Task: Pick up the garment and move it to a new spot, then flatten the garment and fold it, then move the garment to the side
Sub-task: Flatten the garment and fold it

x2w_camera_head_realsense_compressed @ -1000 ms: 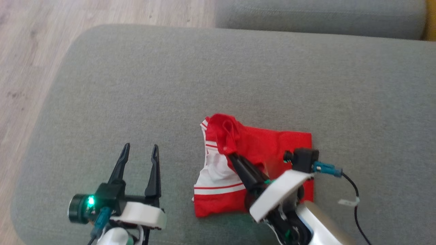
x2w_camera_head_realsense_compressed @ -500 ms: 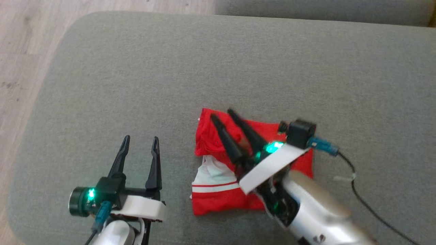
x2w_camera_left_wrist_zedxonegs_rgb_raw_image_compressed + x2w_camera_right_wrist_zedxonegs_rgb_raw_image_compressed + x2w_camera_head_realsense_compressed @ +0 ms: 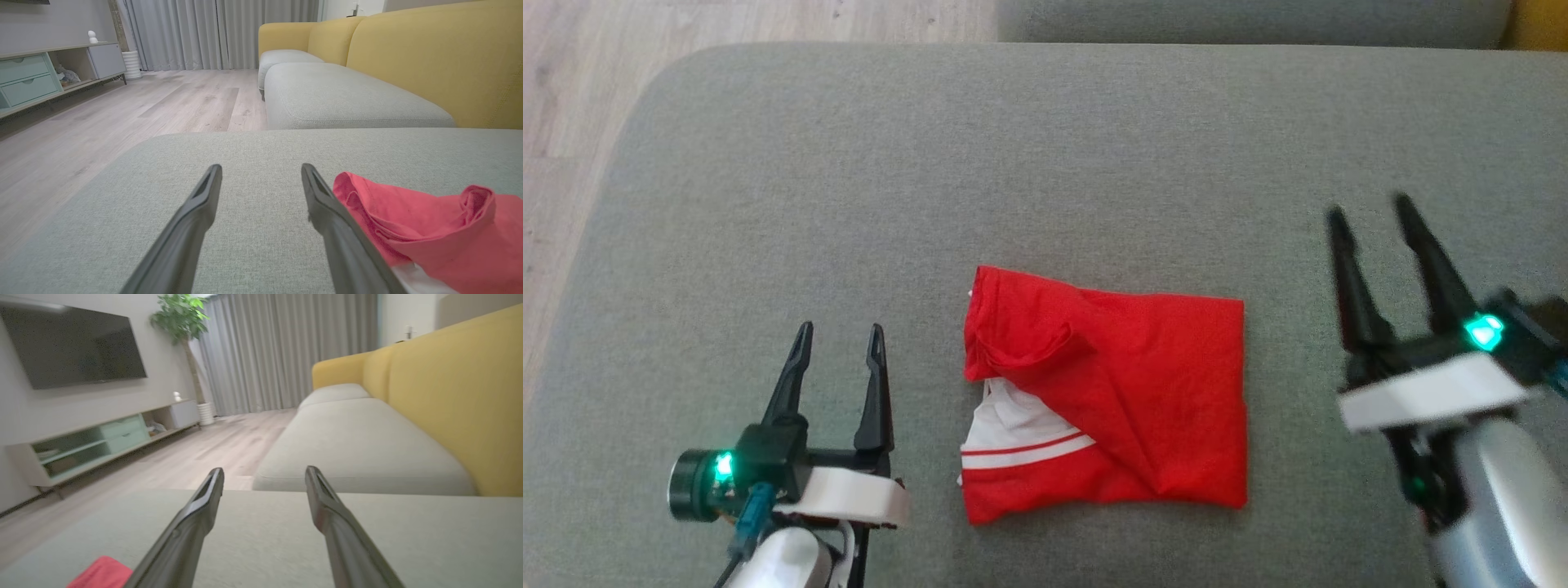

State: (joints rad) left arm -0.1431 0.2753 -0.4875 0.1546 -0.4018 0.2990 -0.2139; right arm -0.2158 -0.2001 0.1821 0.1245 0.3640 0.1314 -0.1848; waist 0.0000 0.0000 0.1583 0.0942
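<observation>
Garment (image 3: 1127, 384), one piece only: bright red cloth folded into a rough rectangle, lying flat on the grey cushion (image 3: 1013, 163), a little toward 5 o'clock from the middle of the head view. Its 3 o'clock and 6 o'clock edges run fairly straight. At its 9 o'clock side a red flap turns back on itself, and below that, toward 8 o'clock, a white panel shows, crossed by one thin red stripe. Soft creases run diagonally across the red top layer.

Two grippers flank it, neither touching it. The left gripper (image 3: 840, 327) sits at the garment's 9 o'clock, close beside it, its two dark fingers spread apart with nothing between them; in its wrist view the red cloth lies just beside one finger. The right gripper (image 3: 1370, 207) stands at the garment's 2 o'clock, well apart from it, slightly blurred, its two fingers likewise spread and empty. Each gripper carries one green light.

A second grey cushion (image 3: 1250, 20) lies at 12 o'clock, and wooden floor (image 3: 572, 122) shows at 10 o'clock.
</observation>
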